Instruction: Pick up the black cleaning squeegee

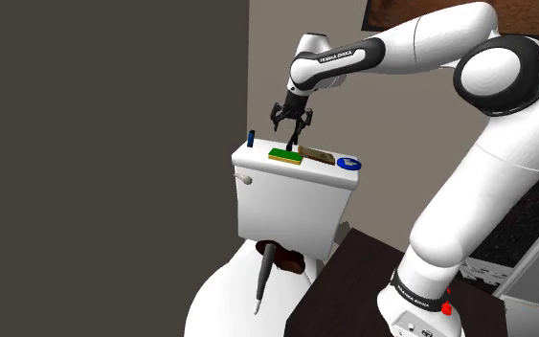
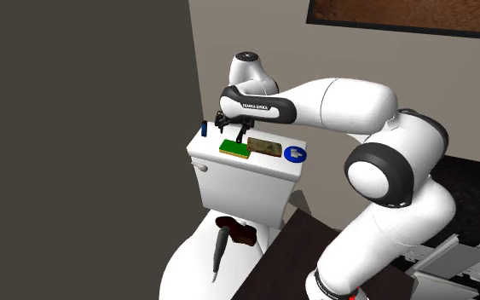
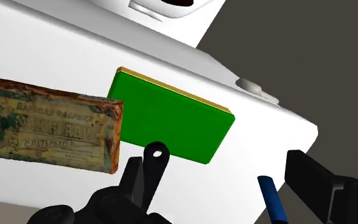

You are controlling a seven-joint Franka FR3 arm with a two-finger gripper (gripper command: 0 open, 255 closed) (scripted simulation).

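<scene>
I hold the jaws above the green sponge [image 3: 171, 124] on the toilet tank lid [image 1: 258, 159]. The black squeegee [image 3: 155, 167] sits between them, grip state: cannot tell

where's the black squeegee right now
In the shoulder view the black squeegee is on the tank lid at the gripper, just behind the green sponge.

Worn printed box [image 3: 44, 130] cut off at picture edge, blue stick [image 3: 274, 202] likewise
</scene>
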